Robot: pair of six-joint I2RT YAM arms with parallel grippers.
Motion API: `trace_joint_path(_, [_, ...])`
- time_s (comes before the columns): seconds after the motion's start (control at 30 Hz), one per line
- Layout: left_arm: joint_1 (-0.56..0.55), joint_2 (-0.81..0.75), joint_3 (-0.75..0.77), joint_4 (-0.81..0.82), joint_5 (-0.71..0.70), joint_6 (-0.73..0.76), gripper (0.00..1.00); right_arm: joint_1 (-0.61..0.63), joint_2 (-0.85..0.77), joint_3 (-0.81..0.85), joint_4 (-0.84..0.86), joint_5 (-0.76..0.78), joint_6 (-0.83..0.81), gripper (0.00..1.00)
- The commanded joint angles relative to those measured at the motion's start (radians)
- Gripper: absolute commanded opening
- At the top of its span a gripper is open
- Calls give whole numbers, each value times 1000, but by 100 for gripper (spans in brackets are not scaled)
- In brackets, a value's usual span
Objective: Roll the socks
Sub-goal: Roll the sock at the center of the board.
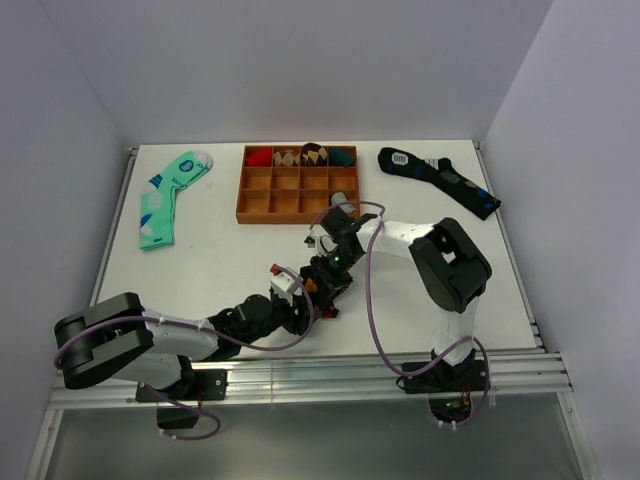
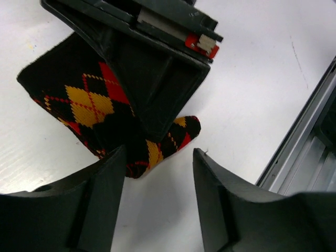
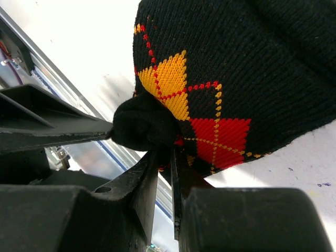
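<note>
The left arm (image 1: pixel 150 345) and the right arm (image 1: pixel 440 270) share one build: white tubular links between bulky black joint housings with rounded corners. A thin purple cable (image 1: pixel 370 300) loops loosely along each arm. The right arm's wrist carries a small green light (image 1: pixel 340 258). The left end effector (image 2: pixel 159 157) has two thick, matte dark-grey fingers, wedge-shaped with flat inner faces. The right end effector (image 3: pixel 164 168) has thin, black, blade-like fingers on blocky black mounts. Its angular black body bears a small red and white tab (image 2: pixel 202 43).
</note>
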Motion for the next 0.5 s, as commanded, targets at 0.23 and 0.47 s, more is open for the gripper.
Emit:
trace_joint_path(0.23, [88,-87,39,15,104,20,72,-11,20,42,-54,81,-25,21])
trace_joint_path(0.47, [88,-89,46,9,182,25,68,-11,17,48,-61,86,-28,21])
